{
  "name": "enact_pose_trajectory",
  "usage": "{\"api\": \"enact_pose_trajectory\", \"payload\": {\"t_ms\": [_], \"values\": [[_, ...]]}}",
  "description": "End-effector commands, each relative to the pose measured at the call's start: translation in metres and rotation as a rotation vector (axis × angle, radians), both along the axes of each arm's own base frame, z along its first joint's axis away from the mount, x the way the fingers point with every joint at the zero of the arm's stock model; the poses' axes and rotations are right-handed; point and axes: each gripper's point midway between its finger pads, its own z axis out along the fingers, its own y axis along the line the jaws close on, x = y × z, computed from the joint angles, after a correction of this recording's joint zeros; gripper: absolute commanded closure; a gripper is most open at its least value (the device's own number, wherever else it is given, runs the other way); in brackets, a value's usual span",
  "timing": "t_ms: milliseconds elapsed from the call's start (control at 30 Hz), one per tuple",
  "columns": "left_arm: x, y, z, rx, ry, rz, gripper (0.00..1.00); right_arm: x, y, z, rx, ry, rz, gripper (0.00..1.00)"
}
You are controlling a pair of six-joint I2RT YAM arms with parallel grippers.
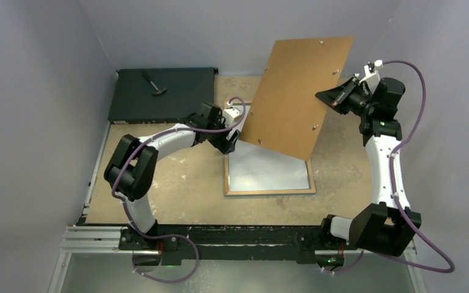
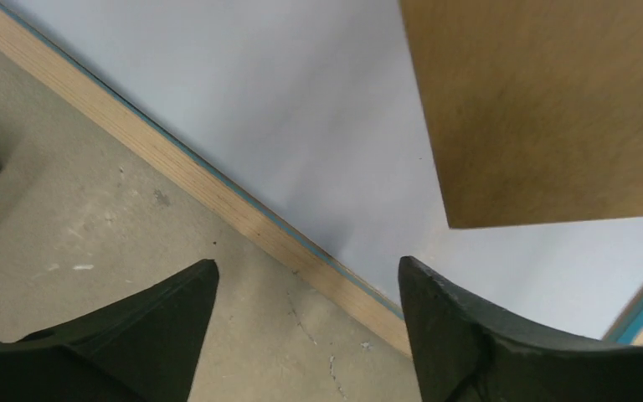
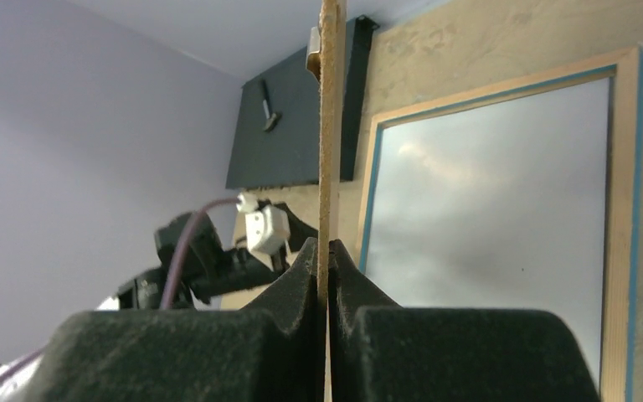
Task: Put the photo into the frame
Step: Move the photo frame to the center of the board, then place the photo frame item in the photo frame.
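The frame (image 1: 269, 191) lies flat mid-table with its bare wood back up and a thin blue inner edge. A pale glossy sheet (image 1: 269, 171) fills its opening; I cannot tell whether this is the photo's white back. No balloon picture shows in any view. My right gripper (image 1: 331, 101) is shut on the right edge of the brown backing panel (image 1: 296, 91) and holds it tilted up over the frame's far part. The right wrist view shows that panel edge-on (image 3: 329, 126) between the fingers. My left gripper (image 1: 232, 143) is open and empty, low over the frame's left rim (image 2: 243, 209).
A flat black box (image 1: 159, 94) with a small dark tool (image 1: 154, 85) on it lies at the back left, just behind the left arm. Grey walls close in the left, back and right. The table's near edge carries a black rail (image 1: 232, 235).
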Motion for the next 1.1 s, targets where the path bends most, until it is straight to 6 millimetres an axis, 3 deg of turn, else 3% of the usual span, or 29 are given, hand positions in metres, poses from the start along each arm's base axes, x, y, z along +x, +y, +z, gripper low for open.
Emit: {"api": "enact_pose_trajectory", "payload": {"t_ms": [0,67,200,267,367,567,733,1067], "values": [[0.013,-0.012,0.09,-0.192,-0.072,-0.086,0.17,-0.015,0.017,0.021,-0.035,-0.103,0.169,1.0],[0.014,-0.009,0.119,-0.235,-0.08,-0.111,0.1,-0.015,0.017,0.017,-0.042,-0.095,0.186,1.0],[0.006,-0.001,0.168,-0.286,-0.152,-0.173,0.06,-0.018,0.026,0.006,-0.016,-0.083,0.241,1.0],[0.004,0.006,0.185,-0.294,-0.182,-0.174,0.06,-0.021,0.034,-0.002,-0.005,-0.065,0.258,1.0],[0.004,0.022,0.194,-0.287,-0.183,-0.142,0.04,-0.024,0.05,-0.015,0.002,-0.035,0.294,1.0],[0.007,0.063,0.178,-0.23,-0.117,-0.075,0.02,-0.033,0.063,-0.04,0.019,0.032,0.359,1.0],[0.01,0.093,0.148,-0.121,-0.09,-0.037,0.02,-0.038,0.063,-0.053,-0.001,0.072,0.377,1.0],[0.008,0.11,0.114,-0.075,-0.034,-0.022,0.03,-0.038,0.063,-0.079,0.031,0.151,0.387,1.0]]}}
